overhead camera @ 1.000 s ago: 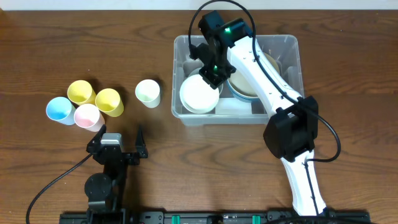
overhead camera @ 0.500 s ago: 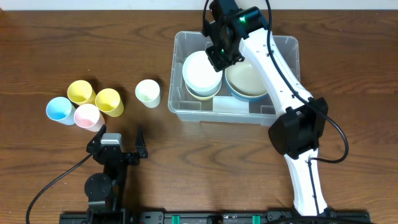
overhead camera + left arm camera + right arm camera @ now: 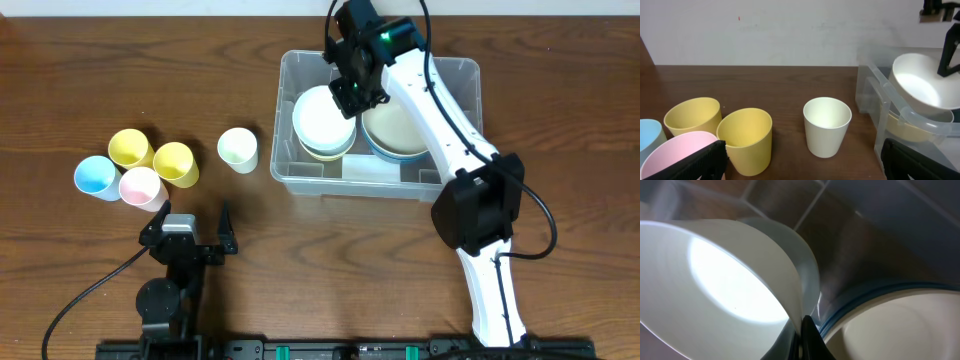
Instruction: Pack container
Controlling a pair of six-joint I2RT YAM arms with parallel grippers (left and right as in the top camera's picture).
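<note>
Right gripper (image 3: pixel 350 92), upper centre: jaws pinched on rim of white bowl (image 3: pixel 318 122), tilted inside container (image 3: pixel 380 190). Left gripper (image 3: pixel 193 216), lower left: spread wide, empty.

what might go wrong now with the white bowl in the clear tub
1. The right tool pinches only the rim of the white bowl, which sits tilted on a beige bowl; released, it may slide or nest crookedly.
2. The blue-rimmed bowl lies close beside that pinch; opening fingers may knock it.

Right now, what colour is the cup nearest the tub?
The cup is off-white, clearest from the left wrist view.
</note>
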